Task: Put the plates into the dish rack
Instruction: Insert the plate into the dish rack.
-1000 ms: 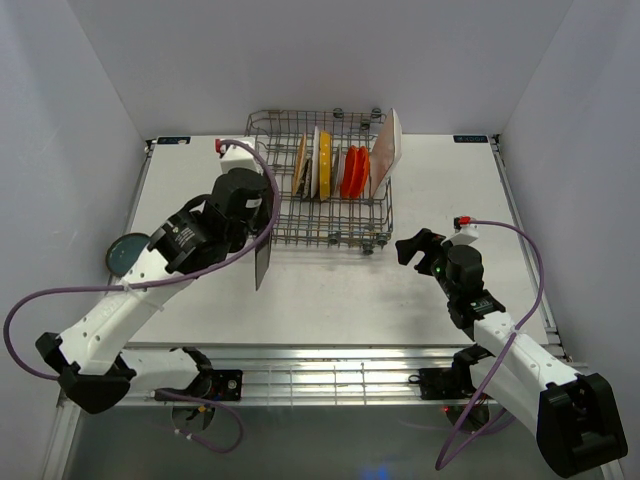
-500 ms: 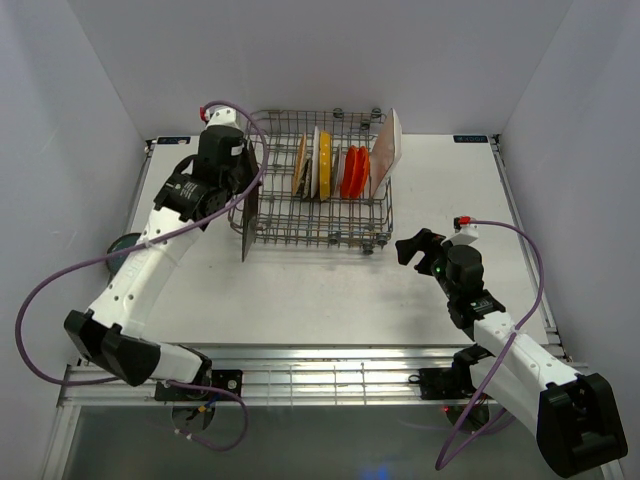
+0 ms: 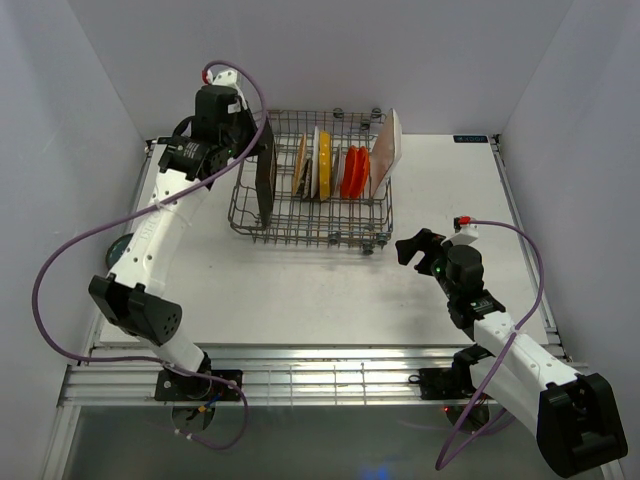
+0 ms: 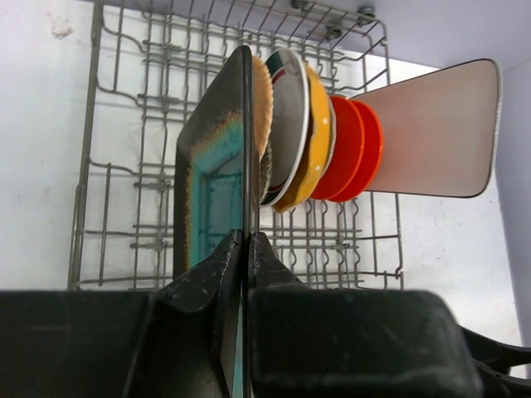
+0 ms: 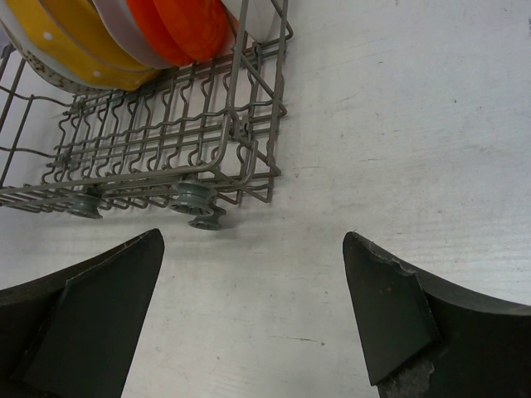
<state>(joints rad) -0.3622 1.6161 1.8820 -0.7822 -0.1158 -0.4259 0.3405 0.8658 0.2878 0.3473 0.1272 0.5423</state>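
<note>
**A:** From above, what is held by the left fingers [image 3: 257,148]?

**B:** The teal plate [image 3: 265,187] is pinched by its top edge. It hangs on edge below the fingertips, inside the left part of the rack [image 3: 350,237]. Whether its lower edge is seated on the wire cannot be told. The right fingers [image 3: 414,243] are spread wide with nothing between them, low over the table [image 3: 450,190].

**A:** What is stood in the rack?

**B:** Right of the held plate, a row is packed on edge: wooden plate [image 3: 300,165], white plate [image 3: 314,160], yellow plate [image 3: 325,160], orange plate [image 3: 353,172]. A rectangular plate [image 3: 388,148] is leant at the far end. A dark plate [image 3: 112,250] is left on the table, mostly hidden under the left arm.

**A:** And from the left wrist?

**B:** The teal plate [image 4: 207,182] is seen edge-on, straight out from the clamped fingertips. The wooden plate [image 4: 264,87] is just beyond its right face; touching or apart cannot be judged. Bare tines are seen on its other side.

**A:** How should the step be done well?

**B:** The plate should be kept upright and lowered between two tines, away from the wooden one. The grip is best eased only once the bottom edge is borne by the wire, otherwise a topple against the row may be caused.

**A:** The right wrist?

**B:** Only table is seen between the parted fingers. The rack's corner [image 5: 249,157] is ahead and left of them, with the yellow and orange rims resting in it.
</note>
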